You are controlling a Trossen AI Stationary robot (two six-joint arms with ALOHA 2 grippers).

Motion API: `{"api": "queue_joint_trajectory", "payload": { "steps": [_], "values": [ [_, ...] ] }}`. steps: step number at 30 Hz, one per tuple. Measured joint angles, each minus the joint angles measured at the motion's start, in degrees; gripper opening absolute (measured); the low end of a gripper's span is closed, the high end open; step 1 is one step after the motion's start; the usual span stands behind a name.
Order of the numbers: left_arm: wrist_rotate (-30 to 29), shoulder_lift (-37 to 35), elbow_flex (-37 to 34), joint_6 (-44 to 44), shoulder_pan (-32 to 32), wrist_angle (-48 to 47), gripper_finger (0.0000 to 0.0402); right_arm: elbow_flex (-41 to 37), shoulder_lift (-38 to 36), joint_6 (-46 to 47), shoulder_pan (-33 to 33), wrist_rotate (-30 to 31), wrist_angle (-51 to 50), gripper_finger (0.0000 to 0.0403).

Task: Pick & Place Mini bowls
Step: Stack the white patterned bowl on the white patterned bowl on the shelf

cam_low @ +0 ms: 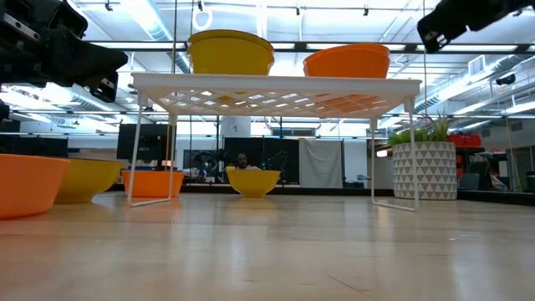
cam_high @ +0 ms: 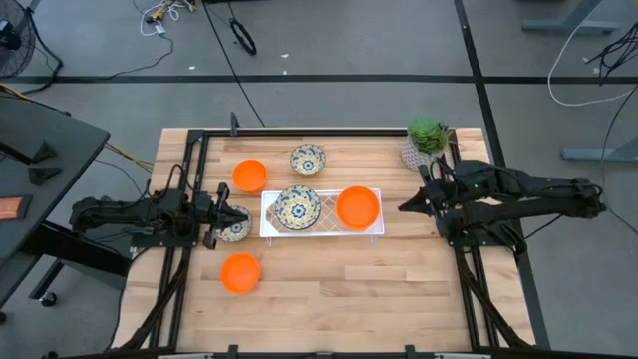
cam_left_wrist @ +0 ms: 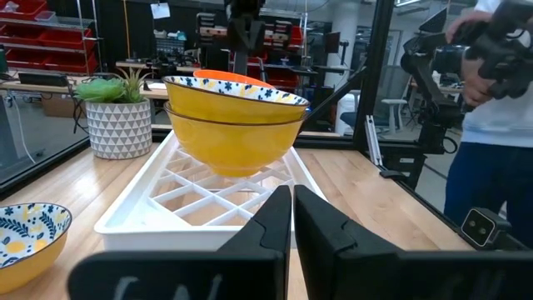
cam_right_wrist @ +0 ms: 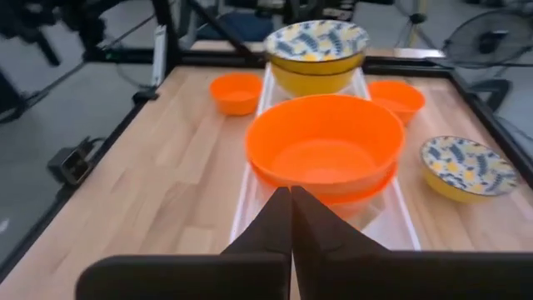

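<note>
At the rack's 2 ends, both grippers are pressed together and empty: the left gripper over a floral bowl beside the white rack, the right gripper facing the rack's other end. On the rack, floral bowls and orange bowls sit nested by pattern, probably sorted. Another floral bowl and 2 orange bowls lie loose; a potted plant stands apart.
</note>
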Motion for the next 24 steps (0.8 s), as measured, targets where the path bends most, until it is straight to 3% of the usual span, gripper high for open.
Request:
{"api": "queue_joint_trajectory", "payload": {
  "steps": [8,15,24],
  "values": [
    [0.0,-0.01,-0.01,0.0,0.01,0.0,0.0023,-4.72,-5.95,2.32,1.65,4.25,7.95,0.0001],
    [0.0,0.0,-0.01,0.0,0.0,0.0,0.0023,-10.48,-11.42,6.05,1.73,4.04,14.12,0.0],
    [0.0,-0.01,-0.01,0.0,0.0,0.0,0.0023,-15.77,-18.56,5.51,1.72,3.32,14.69,0.0]
  ]
}}
